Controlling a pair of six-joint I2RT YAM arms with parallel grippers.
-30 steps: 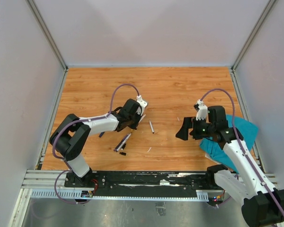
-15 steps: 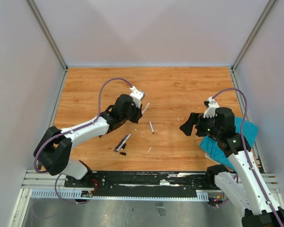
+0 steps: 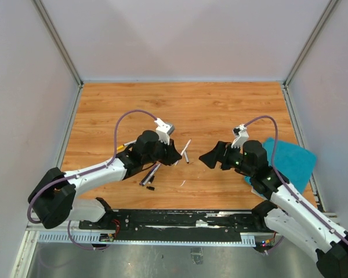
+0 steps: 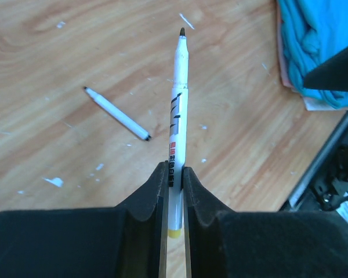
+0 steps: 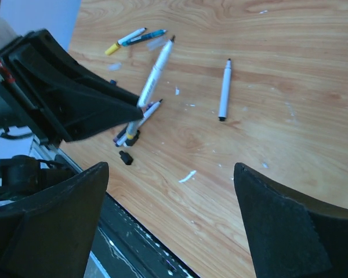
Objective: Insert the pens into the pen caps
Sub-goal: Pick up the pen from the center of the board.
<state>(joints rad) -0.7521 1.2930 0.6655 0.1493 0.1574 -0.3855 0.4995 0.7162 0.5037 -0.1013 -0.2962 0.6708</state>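
My left gripper is shut on a white pen with a yellow end, its bare tip pointing ahead; from above, the left gripper sits left of centre. My right gripper faces it a short way to the right, and in its wrist view the right gripper is open with nothing between its fingers. A loose white pen lies between the two grippers. More pens lie bunched beside a black pen cap, below the left gripper. Two further pens lie farther off.
A teal cloth lies at the table's right edge behind my right arm. A white scrap lies on the wood in front of the right gripper. The black rail runs along the near edge.
My left arm has carried the held pen nearer and rightward toward the table's middle. My right arm has swung left off the cloth, and its gripper now faces the left one.
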